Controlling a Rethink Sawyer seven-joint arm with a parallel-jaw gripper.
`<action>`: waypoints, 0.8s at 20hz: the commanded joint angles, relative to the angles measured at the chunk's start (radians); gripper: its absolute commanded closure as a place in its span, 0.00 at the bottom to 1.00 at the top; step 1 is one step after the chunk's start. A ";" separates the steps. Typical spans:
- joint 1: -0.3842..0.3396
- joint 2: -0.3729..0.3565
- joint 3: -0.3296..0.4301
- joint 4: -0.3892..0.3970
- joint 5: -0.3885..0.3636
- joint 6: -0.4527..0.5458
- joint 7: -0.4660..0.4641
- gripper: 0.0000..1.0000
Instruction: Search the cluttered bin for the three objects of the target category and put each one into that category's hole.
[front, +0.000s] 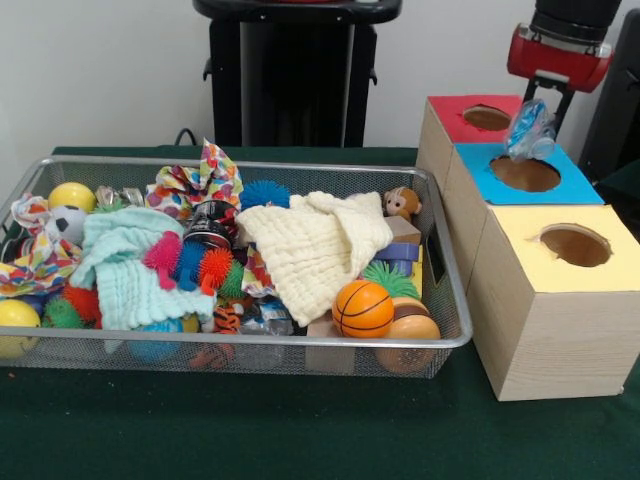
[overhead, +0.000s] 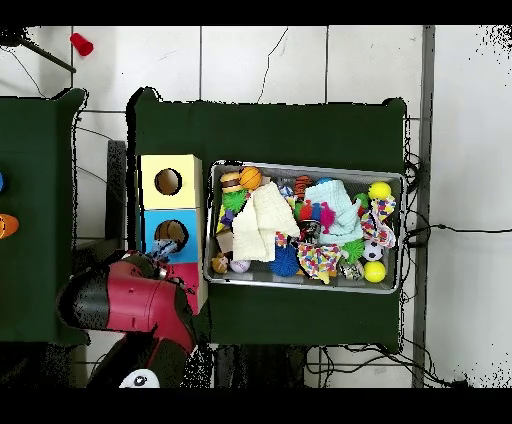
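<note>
At the frame's upper right, we saw the gripper (front: 535, 125) clamping a crinkled clear wrapper (front: 529, 131) above the blue box's hole (front: 525, 174).

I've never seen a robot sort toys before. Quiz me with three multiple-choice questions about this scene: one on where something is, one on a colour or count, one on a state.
1. Where is the gripper?
A. Deep in the wire bin
B. Above the blue-topped box
C. Over the yellow-topped box

2. How many wooden boxes with holes stand beside the bin?
A. Two
B. Three
C. Five

3. What state is the gripper in?
A. Holding a clear crinkly plastic item
B. Holding the toy basketball
C. Empty

Answers:
1. B: it hangs over the blue-topped box, near its hole.
2. B: red, blue and yellow tops in a row.
3. A: the plastic item sits between the jaws, while the basketball lies in the bin.
</note>
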 joint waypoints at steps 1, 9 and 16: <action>0.047 0.078 -0.021 -0.046 0.040 0.096 0.328 1.00; 0.022 0.064 -0.008 -0.034 0.021 0.073 0.277 0.00; 0.038 0.055 -0.043 -0.044 0.013 0.095 0.288 0.00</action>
